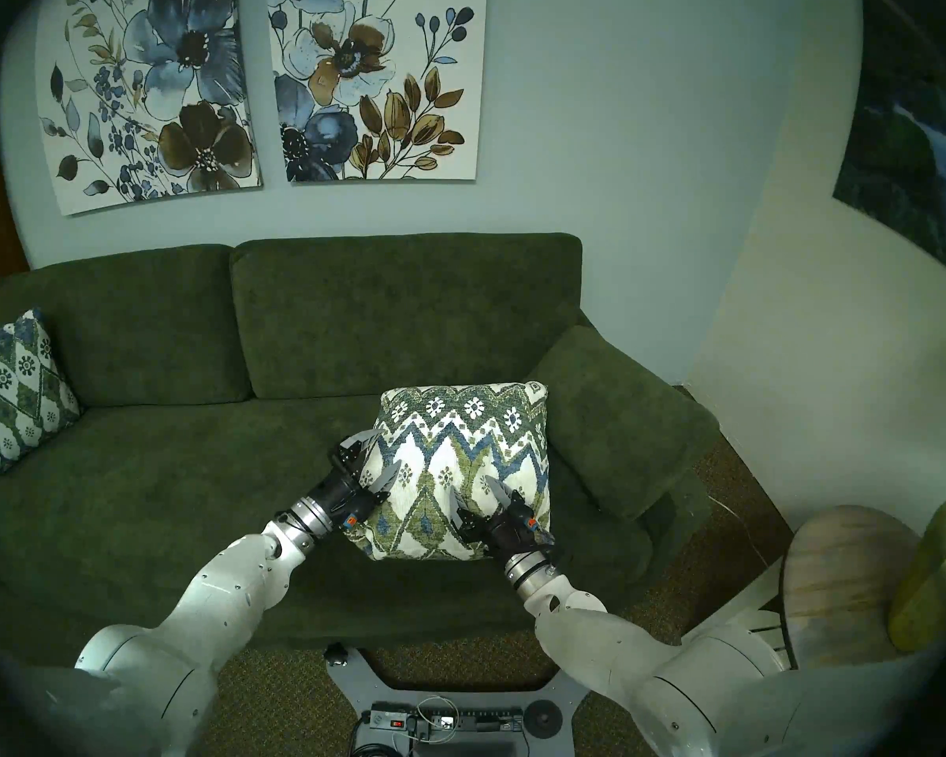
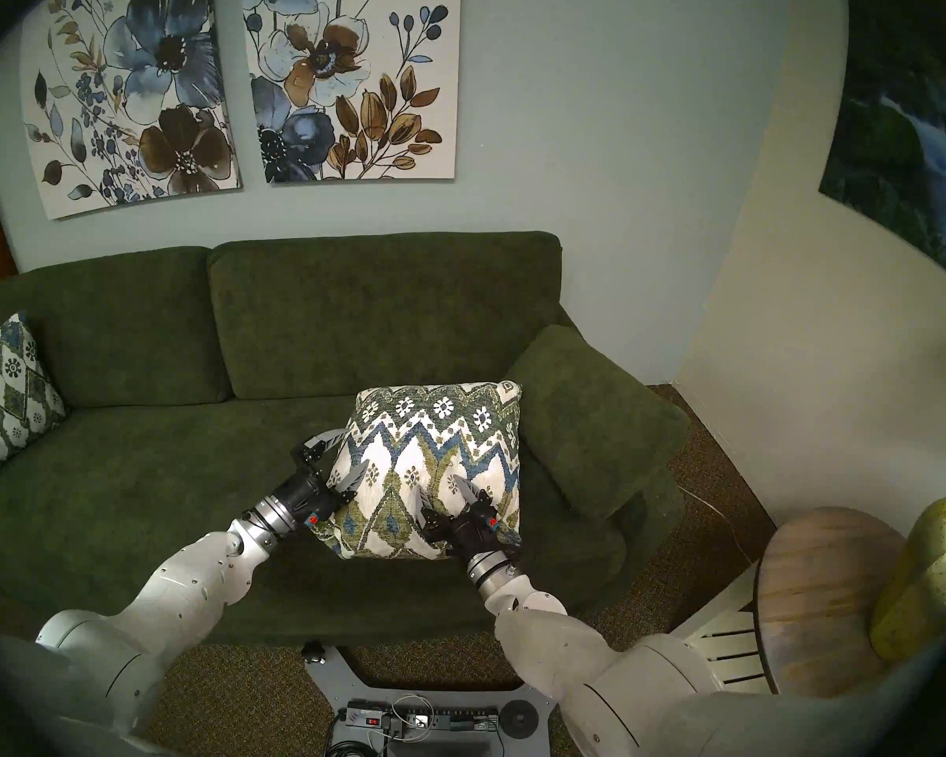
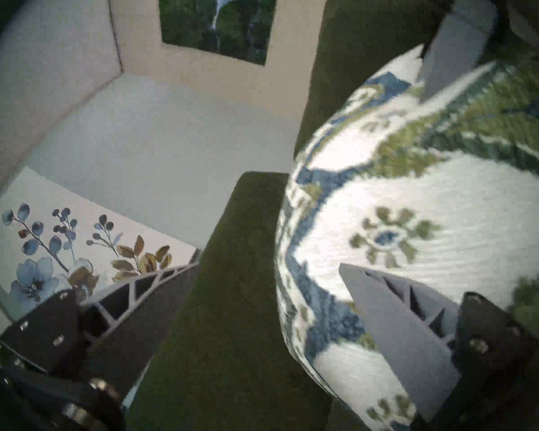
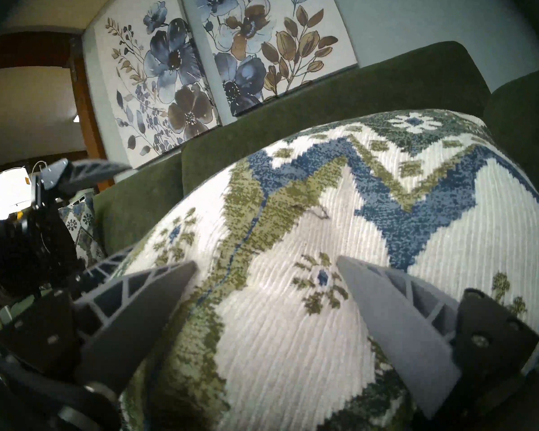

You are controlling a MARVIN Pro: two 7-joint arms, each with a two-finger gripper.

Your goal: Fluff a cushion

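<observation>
The right gripper (image 1: 482,494) has its two grey ribbed fingers spread apart and laid against the near right part of the cushion (image 1: 460,455); nothing is pinched between them. The left gripper (image 1: 377,459) is likewise splayed wide at the cushion's left edge, one finger lying on the patterned face and the other out past the edge over the sofa (image 1: 187,466), so it holds nothing either. Judging from this, the step in hand is a press or pat from both sides. To do it well, push in on the left and the near right flanks together so the filling is driven toward the middle, and keep the finger flats, not the tips, on the cloth so the ribbed weave does not snag. The cushion sits on the right half of the sofa seat, its far right corner close to the right armrest (image 1: 613,412). It is square, plump and domed, of white corded fabric with olive and blue zigzags and small flower motifs. The sofa is dark green with a soft, short nap and rounded cushions. A similar patterned pillow (image 1: 12,390) leans at the far left end.
</observation>
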